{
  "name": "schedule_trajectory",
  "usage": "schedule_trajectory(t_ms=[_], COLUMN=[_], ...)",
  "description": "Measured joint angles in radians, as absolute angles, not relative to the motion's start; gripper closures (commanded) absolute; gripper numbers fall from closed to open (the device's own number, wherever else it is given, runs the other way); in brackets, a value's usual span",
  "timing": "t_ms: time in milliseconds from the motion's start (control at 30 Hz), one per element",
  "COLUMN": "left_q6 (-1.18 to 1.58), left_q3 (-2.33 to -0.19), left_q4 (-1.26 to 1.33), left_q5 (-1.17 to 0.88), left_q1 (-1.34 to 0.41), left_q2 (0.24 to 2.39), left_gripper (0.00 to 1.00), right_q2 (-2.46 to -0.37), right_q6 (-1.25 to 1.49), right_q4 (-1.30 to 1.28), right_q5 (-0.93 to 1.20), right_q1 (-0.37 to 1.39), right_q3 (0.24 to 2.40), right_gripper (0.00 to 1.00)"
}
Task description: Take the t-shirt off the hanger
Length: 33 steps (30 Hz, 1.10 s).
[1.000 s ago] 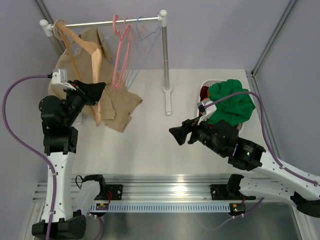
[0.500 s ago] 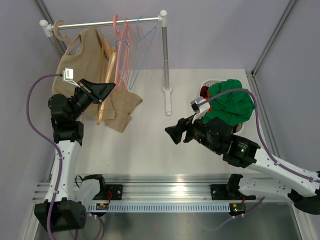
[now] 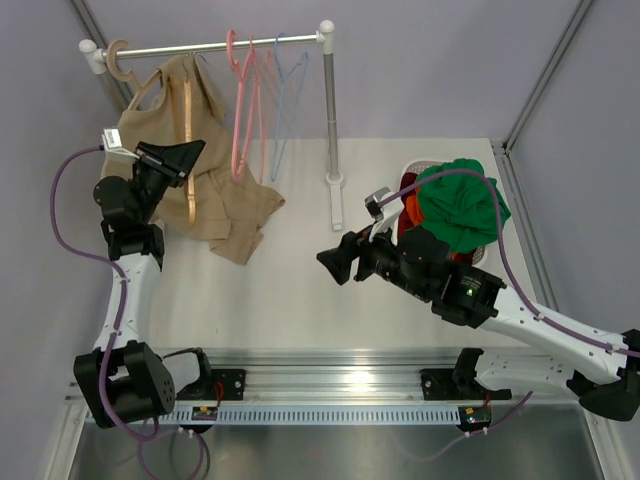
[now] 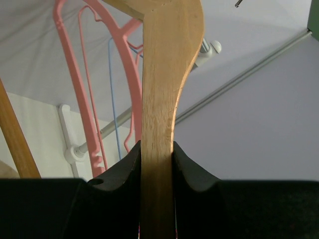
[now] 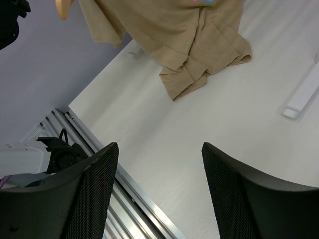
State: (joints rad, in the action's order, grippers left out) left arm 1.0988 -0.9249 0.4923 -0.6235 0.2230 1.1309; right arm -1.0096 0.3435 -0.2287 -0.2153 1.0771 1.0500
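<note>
1. From above, my left gripper [image 3: 178, 160] is clamped on a flat arm of the wooden hanger [image 3: 190, 195], whose hook is off the rail, just below the left end of the clothes rail [image 3: 220, 45]. A beige top [image 3: 240, 215] hangs at the same spot, its lower part lying on the desk [image 3: 300, 300]. The green t-shirt [image 3: 462, 205] is off the hanger, bunched up in the white basket [image 3: 409, 168] at the right of the desk, beside an orange garment [image 3: 408, 212]. My right gripper [image 3: 333, 262] hovers over bare desk near the foot of the rack's post [image 3: 330, 110].

2. On my left wrist camera, my two black fingers [image 4: 124, 172] press on either side of the hanger's arm [image 4: 162, 89], which stands upright between them. Behind it hang pink hangers [image 4: 75, 79] and a thin pale-blue hanger [image 4: 111, 99].

3. On my right wrist camera, my right gripper [image 5: 159, 147] has its jaws spread wide with nothing between them. Only white desk shows below, with the beige top's hem [image 5: 199, 64] further off.
</note>
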Motion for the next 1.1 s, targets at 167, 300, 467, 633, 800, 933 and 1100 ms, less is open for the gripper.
schedule_trajectory(t_ms=[167, 300, 467, 633, 800, 933, 1100], left_q6=[1.124, 1.15, 1.159, 1.199, 1.209, 1.177, 1.113], left_q3=[-0.925, -0.939, -1.011, -1.065, -1.066, -1.066, -1.084], left_q4=[0.517, 0.565, 0.582, 0.65, 0.649, 0.629, 0.556], left_q5=[-0.524, -0.447, -0.363, -0.323, -0.27, -0.214, -0.144], left_q1=[0.222, 0.2, 0.125, 0.058, 0.051, 0.043, 0.023], left_q2=[1.187, 1.243, 1.332, 1.417, 1.444, 1.444, 1.444], left_gripper=[1.0, 1.0, 1.0, 1.0, 1.0, 1.0, 1.0], right_q2=[-1.009, -1.018, -1.052, -1.046, -1.021, -1.015, -1.015], right_q6=[0.344, 0.347, 0.353, 0.355, 0.353, 0.351, 0.351], right_q4=[-0.229, -0.228, -0.229, -0.229, -0.229, -0.229, -0.229], right_q5=[-0.214, -0.187, -0.157, -0.147, -0.145, -0.144, -0.136], right_q1=[1.077, 1.077, 1.077, 1.077, 1.077, 1.077, 1.077], right_q3=[1.051, 1.055, 1.057, 1.057, 1.057, 1.057, 1.057], right_gripper=[0.25, 0.25, 0.25, 0.25, 0.25, 0.25, 0.25])
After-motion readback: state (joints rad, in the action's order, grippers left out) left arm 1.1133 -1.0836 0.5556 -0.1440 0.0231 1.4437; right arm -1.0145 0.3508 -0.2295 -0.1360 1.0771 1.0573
